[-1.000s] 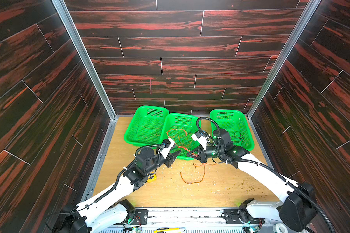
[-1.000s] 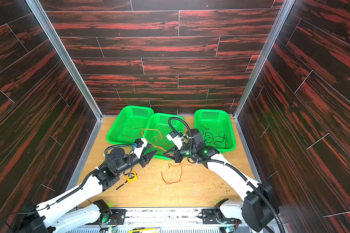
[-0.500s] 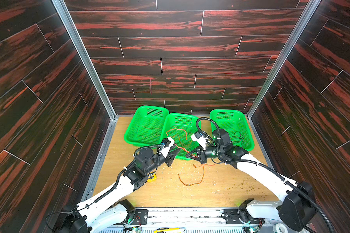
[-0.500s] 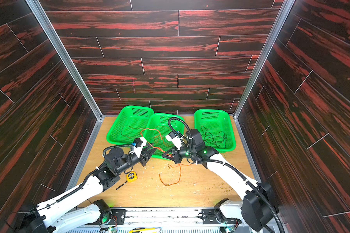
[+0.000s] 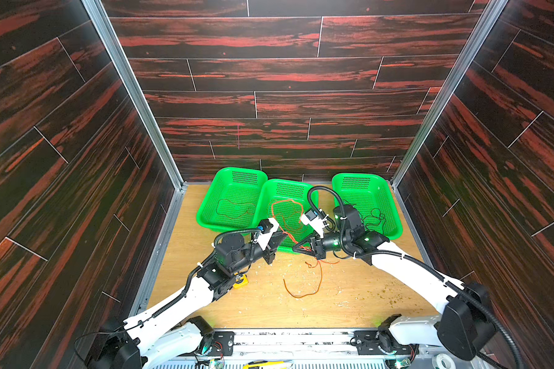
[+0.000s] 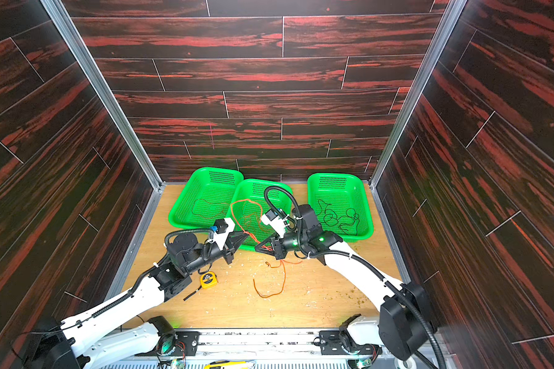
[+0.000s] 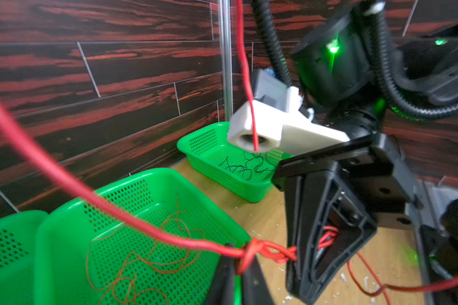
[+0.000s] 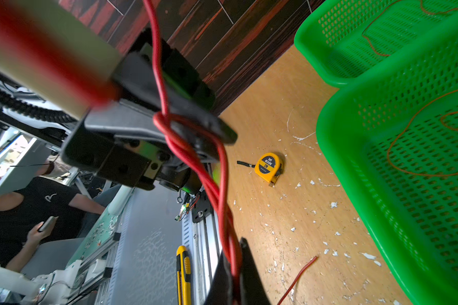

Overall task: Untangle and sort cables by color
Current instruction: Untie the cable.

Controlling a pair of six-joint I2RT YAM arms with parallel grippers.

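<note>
A red cable (image 7: pixel 64 177) runs twisted between my two grippers, just in front of the middle green basket (image 5: pixel 288 182). My left gripper (image 7: pixel 237 266) is shut on its knot (image 7: pixel 251 249), seen in both top views (image 5: pixel 285 236) (image 6: pixel 245 236). The right gripper (image 8: pixel 233 264) is shut on the twisted red strands (image 8: pixel 214 195), close beside the left one (image 5: pixel 296 248). A loop of red cable (image 5: pixel 272 211) arches over the middle basket. A thin tail (image 5: pixel 301 294) hangs down and curls on the table. Orange cables (image 7: pixel 143 253) lie in the middle basket.
The left basket (image 5: pixel 205 220) holds a dark red cable (image 5: pixel 234 211). The right basket (image 5: pixel 394 230) holds black cables (image 6: pixel 336 217). A yellow tape measure (image 6: pixel 208 279) lies on the table under my left arm. A yellow utility knife (image 8: pixel 183 272) rests on the front rail.
My left gripper has shut on the red cable's knot and edged toward the right gripper. The right gripper stays shut on the strands.
</note>
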